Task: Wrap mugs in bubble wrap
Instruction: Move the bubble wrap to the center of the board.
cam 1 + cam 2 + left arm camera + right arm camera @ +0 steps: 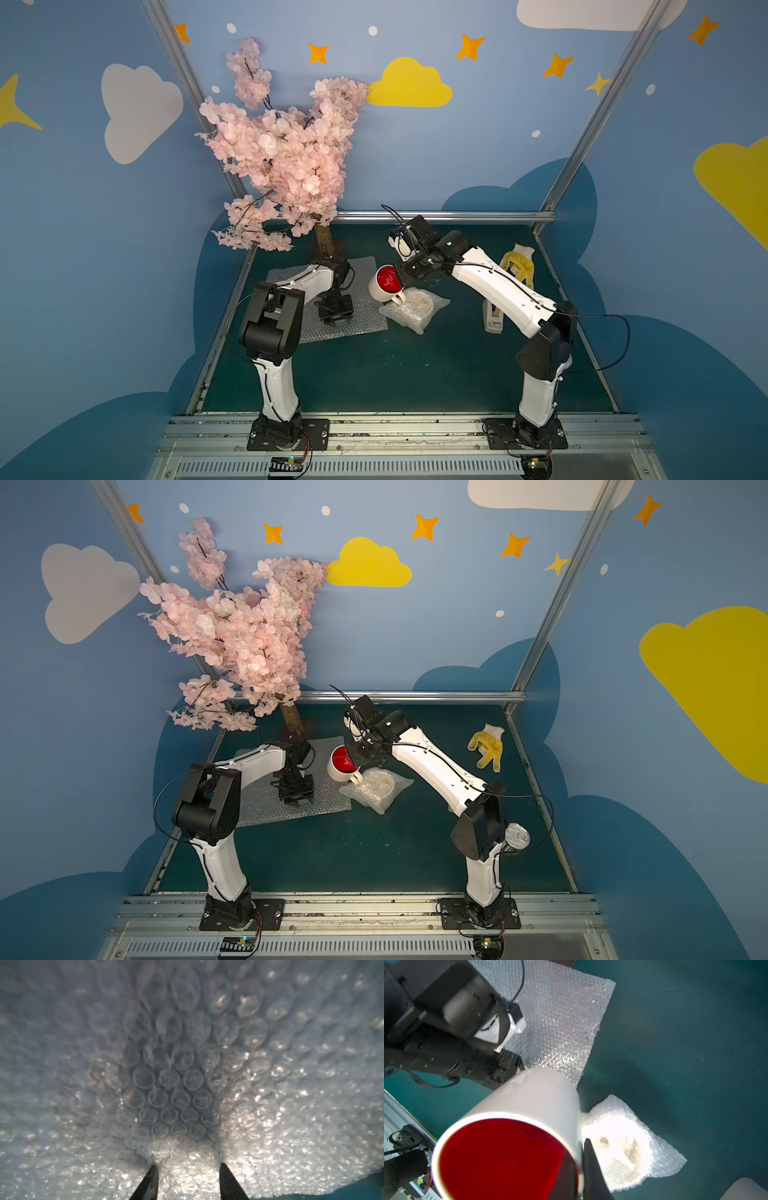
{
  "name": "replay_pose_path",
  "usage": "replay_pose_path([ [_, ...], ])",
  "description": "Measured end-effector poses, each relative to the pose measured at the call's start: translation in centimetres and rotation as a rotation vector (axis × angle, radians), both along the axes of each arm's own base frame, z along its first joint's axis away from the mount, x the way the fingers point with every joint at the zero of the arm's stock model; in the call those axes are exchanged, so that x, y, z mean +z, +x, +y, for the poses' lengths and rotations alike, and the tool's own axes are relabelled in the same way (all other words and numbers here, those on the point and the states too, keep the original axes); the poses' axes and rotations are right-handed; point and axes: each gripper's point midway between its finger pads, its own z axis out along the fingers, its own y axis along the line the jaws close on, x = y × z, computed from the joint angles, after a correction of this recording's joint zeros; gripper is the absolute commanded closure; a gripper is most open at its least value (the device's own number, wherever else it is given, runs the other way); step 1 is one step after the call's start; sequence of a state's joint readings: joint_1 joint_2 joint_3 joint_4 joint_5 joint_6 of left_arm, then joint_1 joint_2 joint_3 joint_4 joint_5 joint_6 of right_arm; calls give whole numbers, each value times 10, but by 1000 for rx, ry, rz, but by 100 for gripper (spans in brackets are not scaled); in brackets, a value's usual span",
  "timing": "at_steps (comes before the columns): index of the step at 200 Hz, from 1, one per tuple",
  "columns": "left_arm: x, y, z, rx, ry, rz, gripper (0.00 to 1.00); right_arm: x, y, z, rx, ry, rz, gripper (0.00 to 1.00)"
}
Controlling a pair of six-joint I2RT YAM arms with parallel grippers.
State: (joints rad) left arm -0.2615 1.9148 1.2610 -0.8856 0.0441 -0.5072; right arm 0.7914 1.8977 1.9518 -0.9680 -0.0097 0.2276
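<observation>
You have the flat bubble wrap sheet [328,299] lying on the table [374,374] at the left, before the tree [282,166]. Just right of it is the open mug [384,284], tilted, with the wrapped bundle [415,309] below it on the near right. The glove [517,262] lies far right, toward the back.

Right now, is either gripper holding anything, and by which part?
The right gripper holds the red-lined mug by its rim wall. The left gripper holds nothing, jaws apart over the flat bubble wrap.
</observation>
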Motion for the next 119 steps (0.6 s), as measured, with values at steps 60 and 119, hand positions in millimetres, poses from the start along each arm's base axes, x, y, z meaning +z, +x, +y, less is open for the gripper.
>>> replay_pose_path([
  [60,7,-44,-1,-23,17,58,50,16,9,12,22,58,-17,100],
  [119,96,-19,8,7,-60,-181,42,-7,13,46,98,101,63,100],
])
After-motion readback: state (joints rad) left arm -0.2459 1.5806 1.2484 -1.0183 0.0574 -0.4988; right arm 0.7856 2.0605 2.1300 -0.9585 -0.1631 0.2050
